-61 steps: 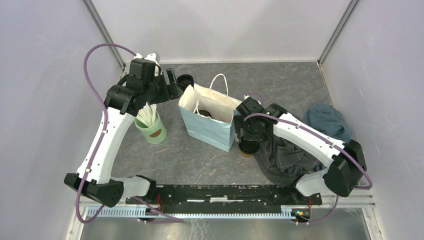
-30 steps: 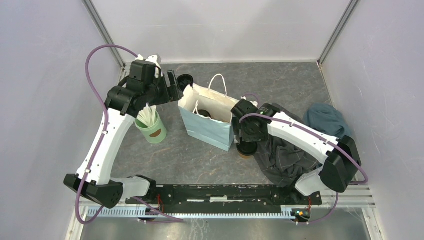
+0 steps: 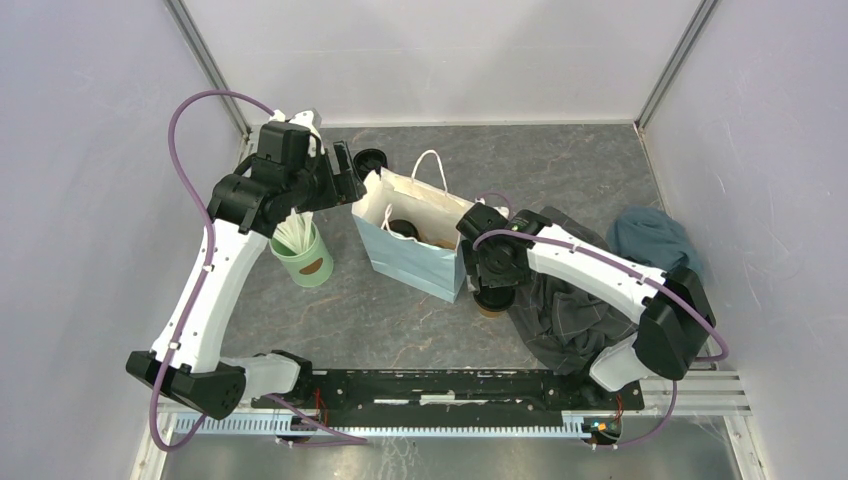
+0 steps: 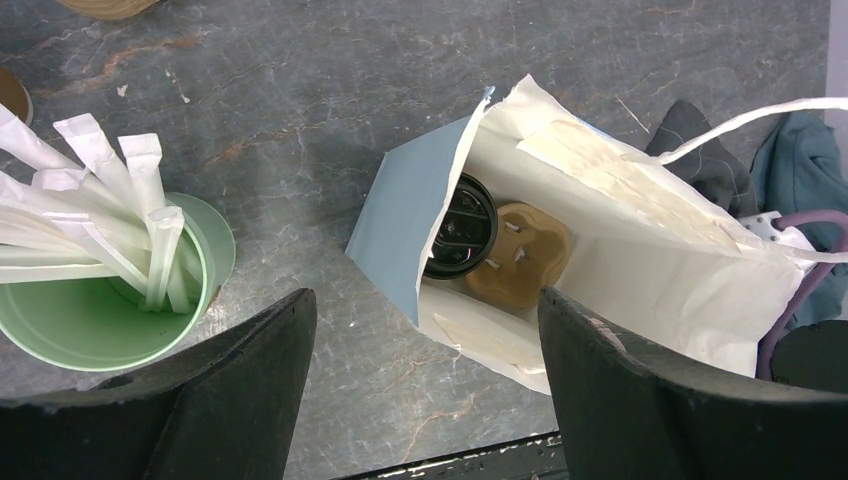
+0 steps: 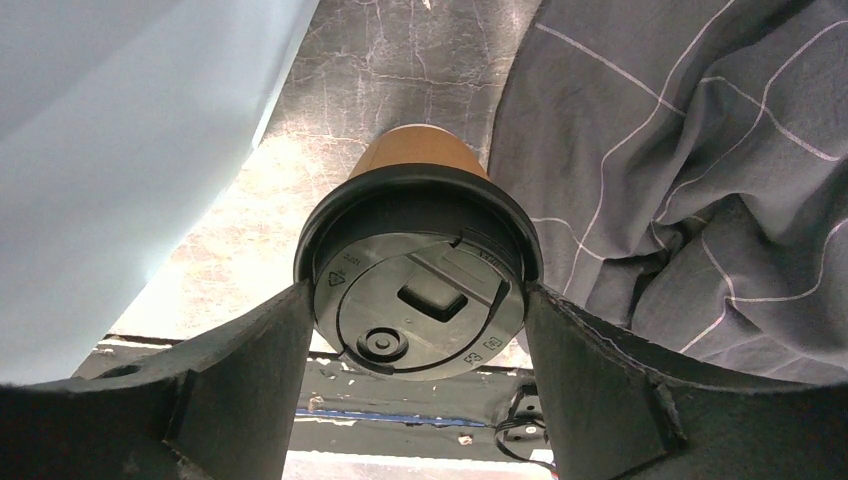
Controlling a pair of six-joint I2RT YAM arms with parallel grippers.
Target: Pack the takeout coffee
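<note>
One takeout coffee (image 5: 420, 290), a brown paper cup with a black sip lid, stands on the table between the pale blue paper bag (image 3: 415, 250) and a grey cloth. My right gripper (image 5: 415, 300) is closing on it, its fingers on either side of the lid's rim. From above this cup (image 3: 490, 306) is mostly hidden under the right gripper (image 3: 492, 285). A second takeout coffee (image 4: 460, 225) stands inside the bag (image 4: 400, 220) beside a tan cardboard piece (image 4: 520, 255). My left gripper (image 4: 422, 300) hangs open and empty above the bag's back left corner, where the top view also shows the left gripper (image 3: 350, 185).
A green cup of white sticks (image 3: 305, 255) stands left of the bag. A stack of black lids (image 3: 371, 160) sits behind the bag. A dark grey checked cloth (image 3: 565, 310) lies under my right arm, and a blue-green cloth (image 3: 655, 243) lies at the right.
My right gripper's jaws have narrowed onto the cup's lid. The left arm has barely moved.
</note>
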